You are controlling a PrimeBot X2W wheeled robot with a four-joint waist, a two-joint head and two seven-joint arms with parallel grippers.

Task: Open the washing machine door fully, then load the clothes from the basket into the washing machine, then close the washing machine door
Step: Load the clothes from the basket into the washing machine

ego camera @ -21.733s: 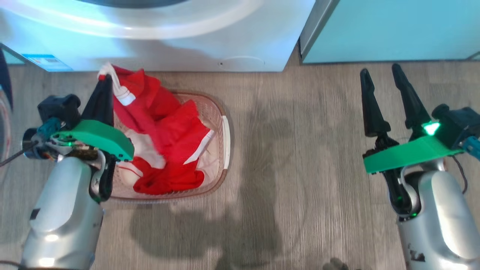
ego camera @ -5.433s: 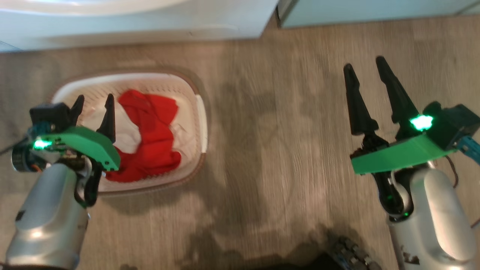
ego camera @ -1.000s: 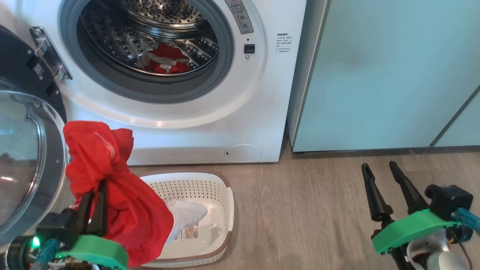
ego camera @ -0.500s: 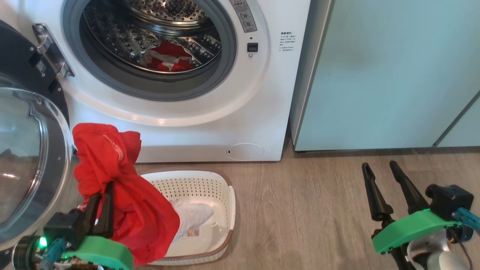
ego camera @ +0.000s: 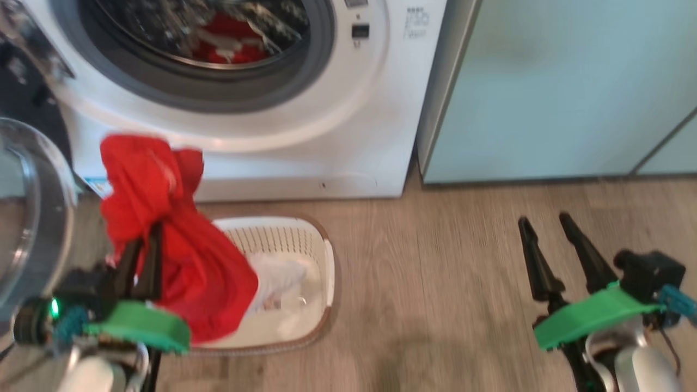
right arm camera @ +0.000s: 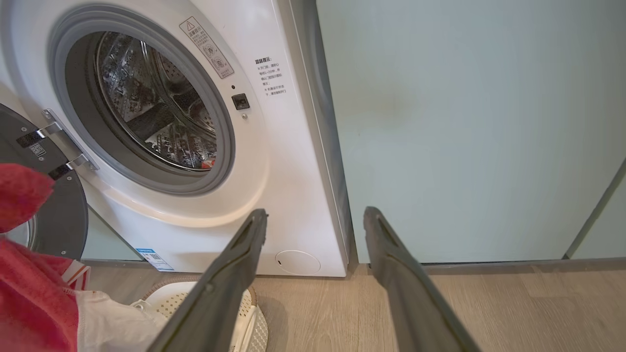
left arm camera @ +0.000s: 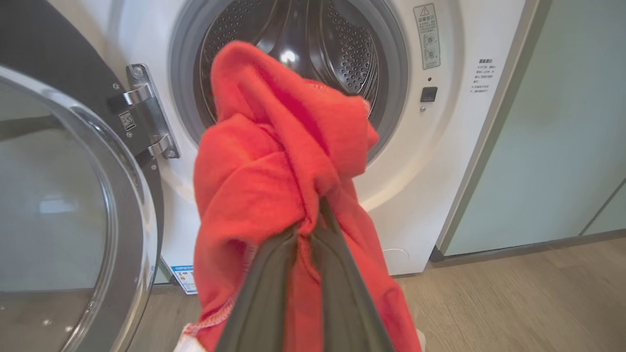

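So, head view: the left gripper point(ego camera: 146, 242) is pinched tight on the red garment point(ego camera: 174, 272), which hangs over the basket point(ego camera: 328, 267). Its white part hangs there too. Another red piece point(ego camera: 223, 41) sits inside the washing machine point(ego camera: 337, 136), and its door point(ego camera: 41, 218) is swung open at left. The right gripper point(ego camera: 543, 219) is spread wide and empty.

Left wrist view: the garment is bunched over the fingers point(left arm camera: 264, 293), in front of the drum point(left arm camera: 342, 49).

Right wrist view: the wide jaws point at where the machine meets the mint cabinet point(right arm camera: 464, 122).
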